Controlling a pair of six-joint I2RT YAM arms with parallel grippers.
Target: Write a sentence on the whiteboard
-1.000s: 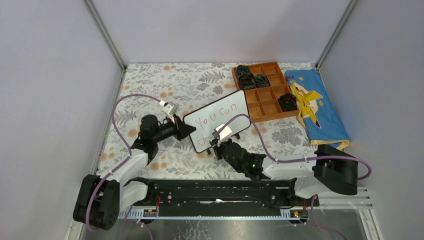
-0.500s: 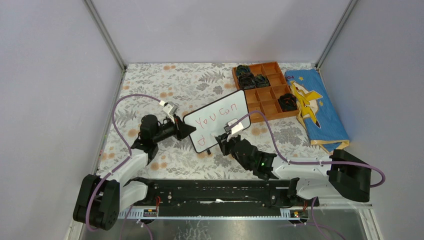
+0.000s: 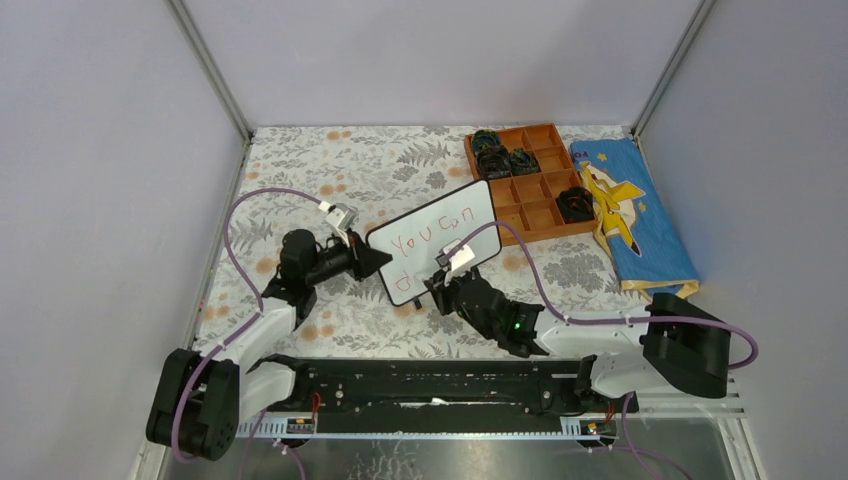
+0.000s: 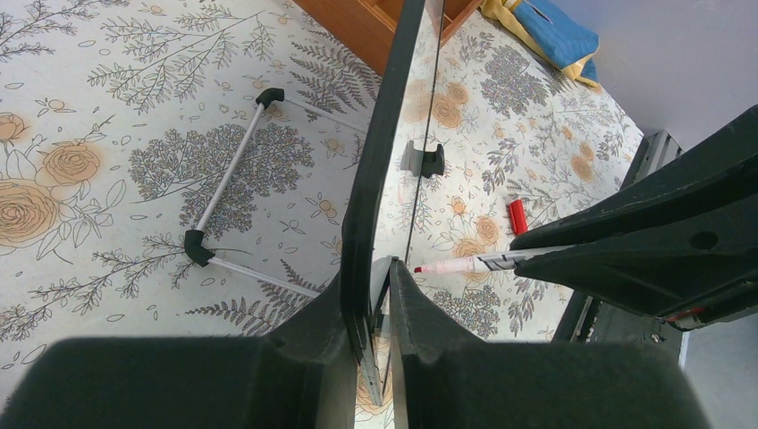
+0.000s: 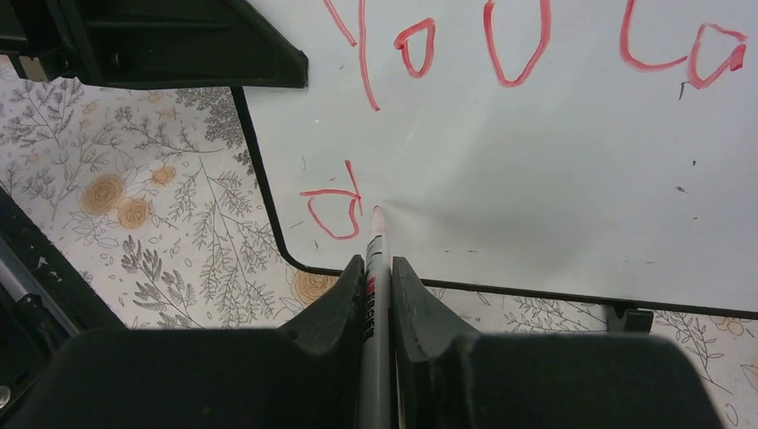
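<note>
The whiteboard [image 3: 480,218] stands tilted on the flowered table, white with a thin black frame. My left gripper [image 3: 378,262] is shut on its left edge, and the left wrist view shows the frame [image 4: 384,134] pinched between the jaws [image 4: 371,268]. The sentence [image 3: 435,232] in red reads "You can" on the top line. Below it is a single "d" [image 5: 332,210]. My right gripper [image 5: 376,264] is shut on a red marker [image 5: 375,234], whose tip hovers just off the board, right of the "d".
A brown compartment tray [image 3: 468,150] holding dark objects sits behind the board at the right. A blue cloth [image 3: 630,215] lies beside it. A red marker cap [image 4: 517,216] lies on the table. The board's wire stand [image 4: 228,174] sticks out behind it.
The right gripper with the marker swung right across the board's lower part, then came back left. The left arm and the board have not moved.
</note>
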